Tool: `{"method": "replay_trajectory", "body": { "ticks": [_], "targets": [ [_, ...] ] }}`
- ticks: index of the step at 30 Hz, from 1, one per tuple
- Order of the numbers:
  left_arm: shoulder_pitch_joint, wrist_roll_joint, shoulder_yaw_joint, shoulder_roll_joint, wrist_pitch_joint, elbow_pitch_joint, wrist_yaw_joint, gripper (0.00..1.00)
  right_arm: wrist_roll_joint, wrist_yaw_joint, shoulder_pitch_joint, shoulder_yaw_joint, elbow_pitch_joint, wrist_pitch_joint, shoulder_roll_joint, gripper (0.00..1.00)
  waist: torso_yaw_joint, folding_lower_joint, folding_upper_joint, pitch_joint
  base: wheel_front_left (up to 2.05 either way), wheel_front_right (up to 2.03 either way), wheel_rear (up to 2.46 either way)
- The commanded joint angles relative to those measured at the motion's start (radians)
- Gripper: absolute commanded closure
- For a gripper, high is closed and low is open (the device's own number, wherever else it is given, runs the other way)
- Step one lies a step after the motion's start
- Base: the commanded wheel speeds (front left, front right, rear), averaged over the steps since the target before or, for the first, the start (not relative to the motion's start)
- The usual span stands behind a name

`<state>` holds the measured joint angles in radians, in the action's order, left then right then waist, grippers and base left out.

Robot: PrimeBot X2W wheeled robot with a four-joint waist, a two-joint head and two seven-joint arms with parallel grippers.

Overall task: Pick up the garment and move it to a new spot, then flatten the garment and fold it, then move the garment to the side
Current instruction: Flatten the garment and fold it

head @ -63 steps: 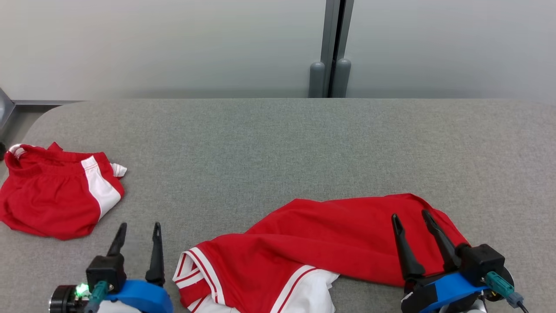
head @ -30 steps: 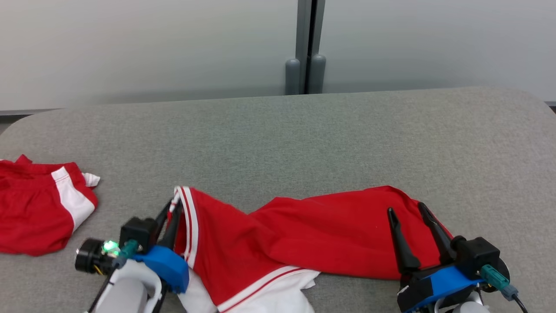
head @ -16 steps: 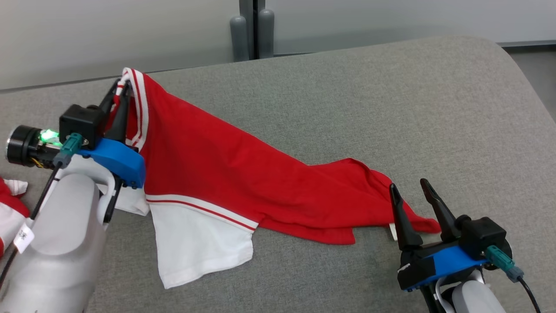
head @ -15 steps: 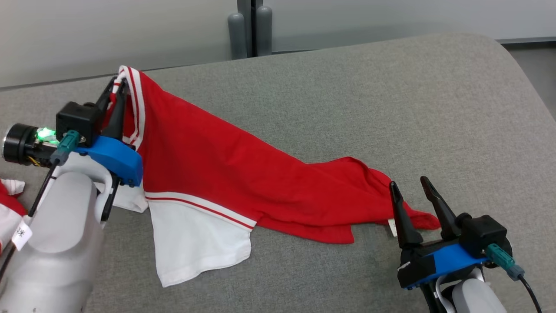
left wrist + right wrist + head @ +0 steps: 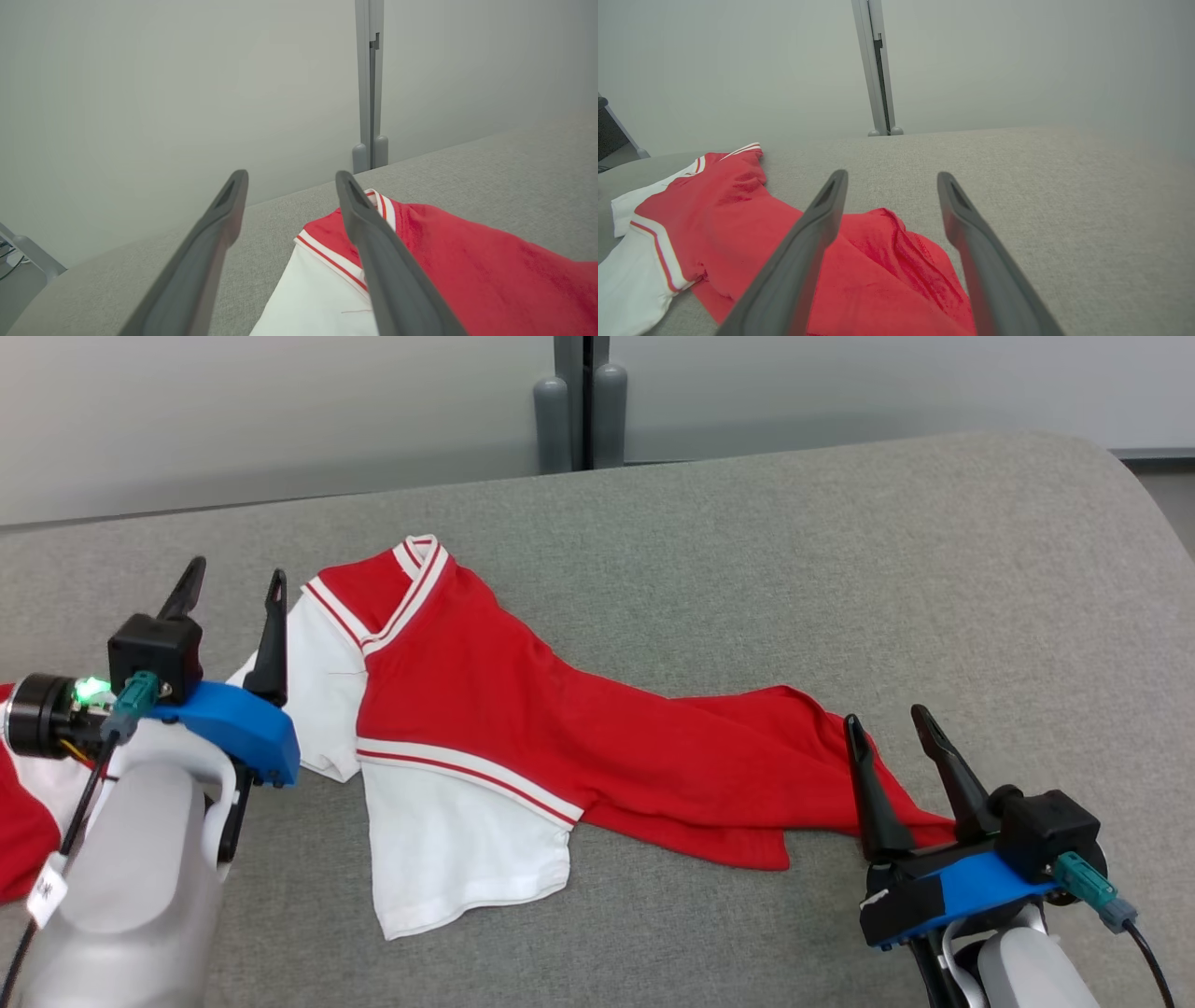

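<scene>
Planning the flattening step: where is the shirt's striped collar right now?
In the head view the striped collar lies on the grey table, left of centre toward the far edge, just right of the open left pincer.

The left gripper (image 5: 289,177) has its jaws wide apart with nothing between them, and its fingers (image 5: 205,252) rise from 6 o'clock. The garment (image 5: 467,261) lies on the grey table (image 5: 490,158) at 4 to 5 o'clock, with a red body, a white sleeve and a striped collar toward the centre. The finger at 5 o'clock crosses in front of the collar and sleeve; contact cannot be told. A pale wall (image 5: 163,93) stands behind, with a grey post (image 5: 369,84) at 1 o'clock.
</scene>
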<state>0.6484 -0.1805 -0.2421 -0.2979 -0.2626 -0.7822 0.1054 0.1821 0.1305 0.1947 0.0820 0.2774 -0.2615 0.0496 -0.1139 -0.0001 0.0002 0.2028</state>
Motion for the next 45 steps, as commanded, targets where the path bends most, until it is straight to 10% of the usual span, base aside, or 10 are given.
{"method": "replay_trajectory", "body": {
  "ticks": [1, 28, 29, 30, 31, 45],
  "targets": [
    [-0.048, -0.005, 0.014, 0.001, -0.003, 0.040, -0.012, 0.00, 0.009, 0.000, -0.013, -0.003, -0.002, -0.005, 0.002, 0.00, 0.013, 0.0001, -0.0002, -0.012, 0.00, 0.00, 0.00],
    [-0.454, -0.060, -0.202, 0.100, 0.116, 0.116, 0.027, 0.00, -0.001, 0.000, -0.055, -0.015, 0.008, -0.005, 0.002, 0.00, 0.077, 0.0001, -0.0002, -0.062, 0.00, 0.00, 0.00],
    [-0.455, -0.071, -0.212, 0.104, 0.122, 0.112, 0.028, 0.07, -0.002, 0.000, -0.054, -0.015, 0.009, -0.005, 0.002, 0.00, 0.076, 0.0001, -0.0002, -0.062, 0.00, 0.00, 0.00],
    [-0.453, -0.078, -0.221, 0.106, 0.125, 0.109, 0.028, 0.65, -0.002, 0.000, -0.053, -0.016, 0.010, -0.005, 0.002, 0.00, 0.076, 0.0001, -0.0002, -0.063, 0.00, 0.00, 0.00],
    [-0.450, -0.082, -0.232, 0.105, 0.128, 0.107, 0.029, 1.00, -0.002, 0.000, -0.053, -0.017, 0.011, -0.005, 0.002, 0.00, 0.076, 0.0001, -0.0002, -0.064, 0.00, 0.00, 0.00],
    [-0.499, -0.184, -0.135, 0.053, 0.065, 0.254, -0.032, 1.00, -0.003, 0.000, -0.100, -0.048, 0.016, -0.005, 0.002, 0.00, 0.164, 0.0001, -0.0002, -0.119, 0.00, 0.00, 0.00]
  ]
}}
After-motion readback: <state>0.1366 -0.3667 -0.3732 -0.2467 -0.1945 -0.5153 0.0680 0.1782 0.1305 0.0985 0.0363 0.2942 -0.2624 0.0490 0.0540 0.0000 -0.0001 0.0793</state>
